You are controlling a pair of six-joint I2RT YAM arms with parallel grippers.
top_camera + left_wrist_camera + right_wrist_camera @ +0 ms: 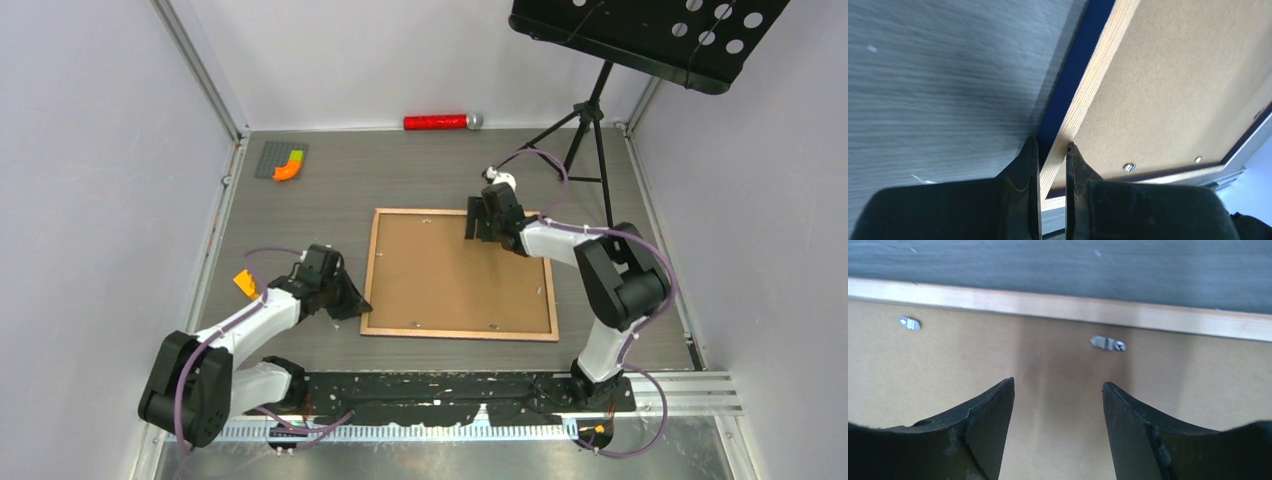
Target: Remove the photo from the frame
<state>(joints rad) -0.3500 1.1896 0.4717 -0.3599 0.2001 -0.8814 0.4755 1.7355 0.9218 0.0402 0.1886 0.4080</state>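
One frame [460, 331] face-down; left tool [1050, 145] clenched on its rail; right tool [1058, 385] released.

I see: frame [1088, 85] rail pale bare wood, smooth, outer side dark blue | backing board [455, 275] brown, matt, fine-grained | clips [1108, 343] shiny metal | bench [400, 170] grey wood-grain, matt | right tool [1058, 382] black, matt
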